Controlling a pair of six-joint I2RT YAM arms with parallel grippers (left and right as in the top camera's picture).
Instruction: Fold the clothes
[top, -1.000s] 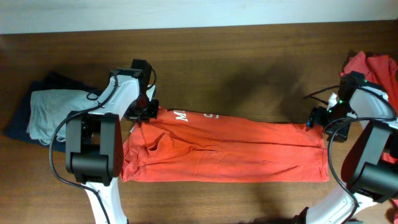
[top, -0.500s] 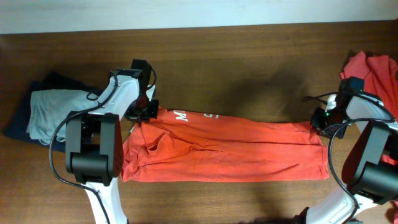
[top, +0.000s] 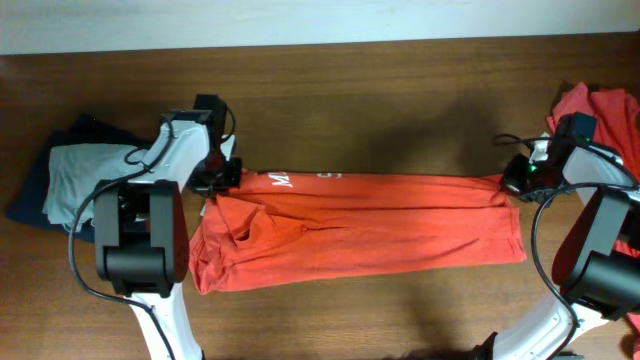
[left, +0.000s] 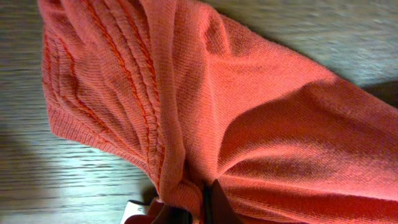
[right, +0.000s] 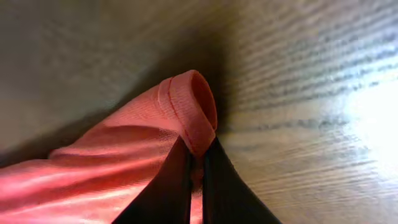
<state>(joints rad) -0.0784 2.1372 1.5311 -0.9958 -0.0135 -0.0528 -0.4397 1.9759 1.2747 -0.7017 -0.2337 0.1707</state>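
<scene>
Orange-red T-shirt (top: 360, 225) between navy-and-grey folded pile (top: 65, 180) and another red garment heap (top: 610, 105).

The right gripper (top: 511, 182), gaping a second ago, now pinches the rolled hem corner of the orange-red cotton T-shirt (top: 380, 225). It sits farther toward the back of the brown wooden table (top: 400, 100). The shirt's far edge, sagging before, now runs straight and taut between the two grippers, and its near edge lies farther back.
</scene>
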